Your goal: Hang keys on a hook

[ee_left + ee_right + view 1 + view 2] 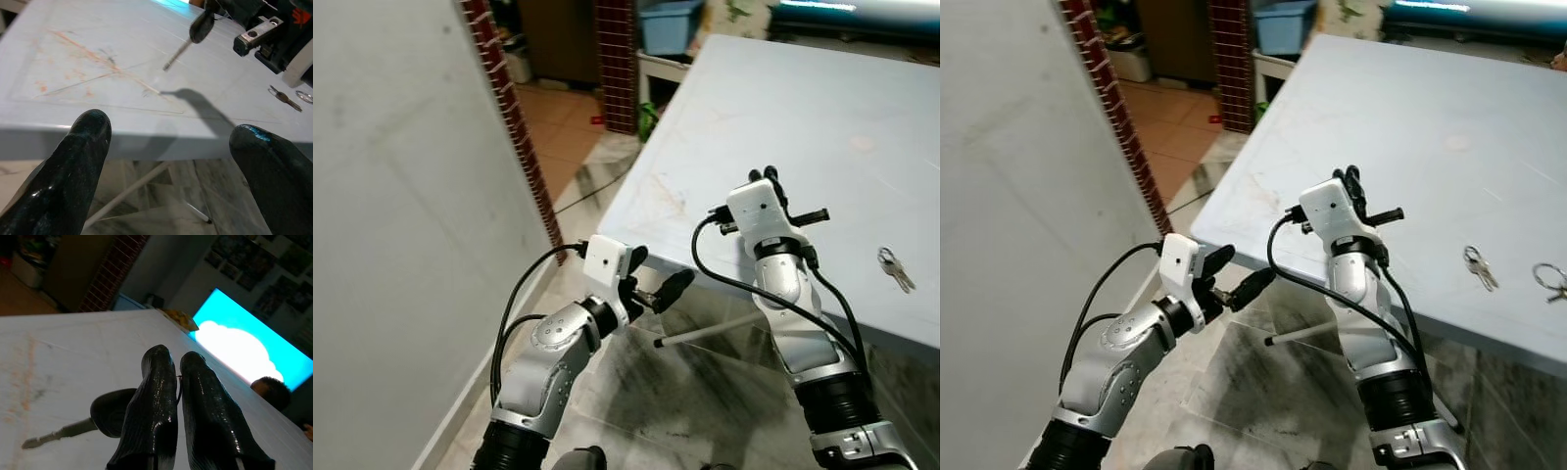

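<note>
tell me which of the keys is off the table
The black-headed key pinched in the shut right gripper, hanging above the table. The silver keys and the key ring lie flat on the tabletop to the gripper's right.

Ahead of you a pale blue-grey table point(822, 127) fills the upper right of the frame. A plain grey wall point(401, 215) covers the left, edged by red brick point(514, 117). Marbled floor tiles point(705, 392) lie below; a blue bin point(668, 24) sits top centre.
</note>
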Controlling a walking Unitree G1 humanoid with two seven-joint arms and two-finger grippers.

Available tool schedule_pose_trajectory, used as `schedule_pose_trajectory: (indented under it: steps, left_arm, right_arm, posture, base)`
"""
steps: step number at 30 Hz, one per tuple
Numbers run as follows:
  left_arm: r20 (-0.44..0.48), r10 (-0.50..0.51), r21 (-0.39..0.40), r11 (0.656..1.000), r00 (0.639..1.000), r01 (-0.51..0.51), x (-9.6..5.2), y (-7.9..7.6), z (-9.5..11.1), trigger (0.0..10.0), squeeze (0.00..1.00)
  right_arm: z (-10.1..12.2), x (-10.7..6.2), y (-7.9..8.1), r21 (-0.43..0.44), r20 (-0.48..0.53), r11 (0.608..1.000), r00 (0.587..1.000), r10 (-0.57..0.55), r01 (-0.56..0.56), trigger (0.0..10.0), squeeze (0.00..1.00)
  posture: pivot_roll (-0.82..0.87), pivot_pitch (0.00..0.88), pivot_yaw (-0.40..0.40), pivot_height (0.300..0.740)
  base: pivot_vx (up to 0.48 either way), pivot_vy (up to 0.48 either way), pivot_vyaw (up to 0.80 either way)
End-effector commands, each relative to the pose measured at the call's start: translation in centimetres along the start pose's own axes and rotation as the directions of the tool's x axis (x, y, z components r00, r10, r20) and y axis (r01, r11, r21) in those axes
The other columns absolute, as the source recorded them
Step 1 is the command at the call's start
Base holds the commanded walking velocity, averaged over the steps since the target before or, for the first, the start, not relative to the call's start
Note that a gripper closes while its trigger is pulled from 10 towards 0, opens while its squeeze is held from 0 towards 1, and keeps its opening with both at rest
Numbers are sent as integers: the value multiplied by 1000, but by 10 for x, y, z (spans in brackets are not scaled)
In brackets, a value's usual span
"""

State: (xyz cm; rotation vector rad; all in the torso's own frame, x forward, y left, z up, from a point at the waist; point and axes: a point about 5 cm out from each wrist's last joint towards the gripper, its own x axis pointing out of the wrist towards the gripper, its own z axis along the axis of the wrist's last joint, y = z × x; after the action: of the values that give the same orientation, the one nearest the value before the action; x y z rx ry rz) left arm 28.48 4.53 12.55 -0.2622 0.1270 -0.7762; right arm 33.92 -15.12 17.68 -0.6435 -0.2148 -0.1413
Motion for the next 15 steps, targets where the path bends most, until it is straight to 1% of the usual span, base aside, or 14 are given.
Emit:
schedule_pose_trajectory:
  steps: [1, 5, 11, 12, 13, 15]
  left_arm:
    - [-6, 10, 4, 1000, 1000, -10, -1, 2, -1, 10000, 0]
    - [7, -14, -20, 1000, 1000, 14, -2, -1, 1, 10000, 0]
    - [10, 6, -5, 1000, 1000, -6, -1, 1, 1, 10000, 0]
    - [17, 21, -1, 1000, 1000, -21, -1, 2, 1, 10000, 0]
    - [37, 79, 20, 997, 996, -80, -2, 8, 4, 10000, 0]
    - [57, 136, 35, 990, 989, -139, -2, 14, 6, 10000, 0]
  right_arm:
    - [3, 1, 1, 9, 10, 1000, 1000, 5, -5, 10000, 0]
    - [0, 0, 0, 20, 0, 1000, 1000, 4, -4, 10000, 0]
    - [0, 1, -1, 24, -2, 1000, 1000, 6, -6, 10000, 0]
    - [0, 2, -1, 25, -3, 1000, 1000, 7, -6, 10000, 0]
    - [0, 2, -1, 30, -4, 999, 1000, 8, -8, 10000, 0]
    - [0, 2, -1, 34, -4, 999, 1000, 10, -10, 10000, 0]
  posture:
    - [-16, 113, 79, 740]
    - [-16, 114, 78, 740]
    - [-18, 113, 75, 740]
    - [-18, 113, 75, 740]
    - [-18, 113, 75, 740]
    - [-18, 113, 75, 740]
  base:
    - [0, 0, 800]
    - [0, 0, 800]
    - [0, 0, 800]
    - [0, 0, 800]
    - [0, 0, 800]
    - [0, 0, 800]
